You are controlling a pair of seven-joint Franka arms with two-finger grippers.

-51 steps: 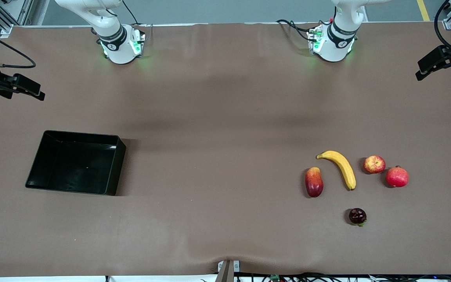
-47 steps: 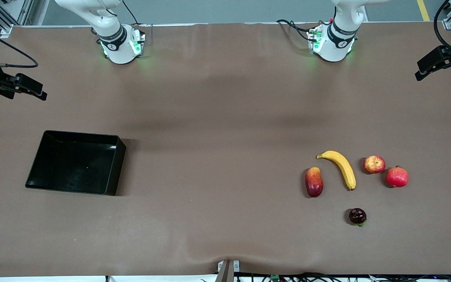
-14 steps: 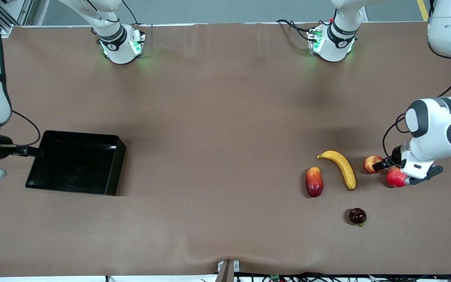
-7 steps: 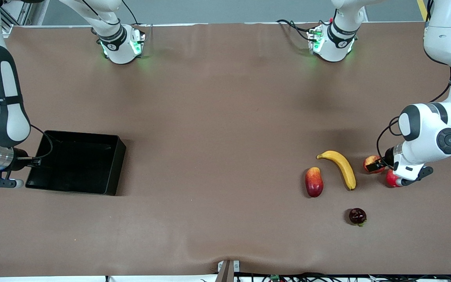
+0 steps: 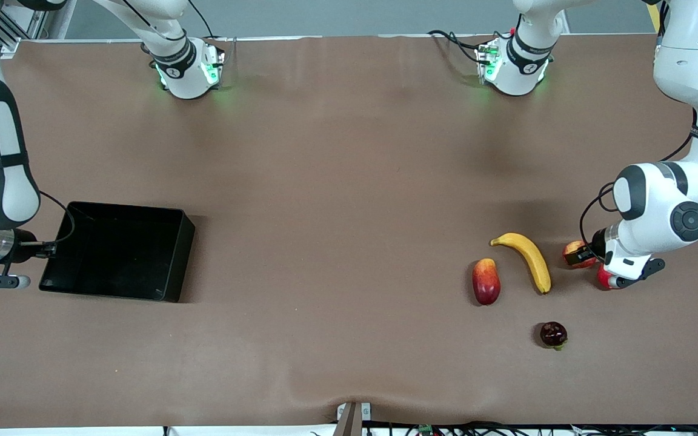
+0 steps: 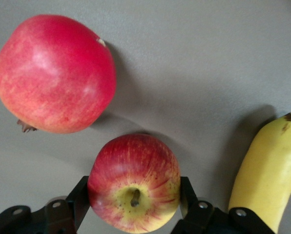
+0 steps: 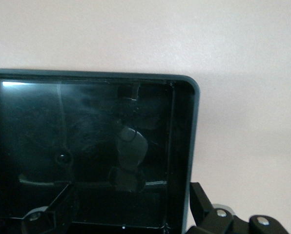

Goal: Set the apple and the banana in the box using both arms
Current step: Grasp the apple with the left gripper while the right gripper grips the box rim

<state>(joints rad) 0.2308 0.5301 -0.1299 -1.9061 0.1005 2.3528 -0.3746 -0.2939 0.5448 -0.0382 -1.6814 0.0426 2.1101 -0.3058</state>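
Between the left gripper [image 6: 135,207] fingers [image 6: 78,200] sits the apple [image 6: 134,182], resting on the worktop [image 5: 337,181]; the fingers stand just beside it on both sides, and contact cannot be confirmed. Just beside the apple lies a pink-red pomegranate [image 6: 54,73], close to one finger. The banana [image 6: 267,175] lies near the other finger, apart from the apple. In the front view the arm covers most of the apple [image 5: 573,251] and pomegranate [image 5: 603,277]; only the left wrist view shows the finger gap. The front view alone shows a mango [image 5: 486,281] and a dark fruit [image 5: 553,334], both clear of the fingers. Right gripper [image 7: 131,214]: fingers wide apart, holding nothing, straddling one wall of the black box [image 7: 182,146] [image 5: 173,254], which sits at the right arm's end.
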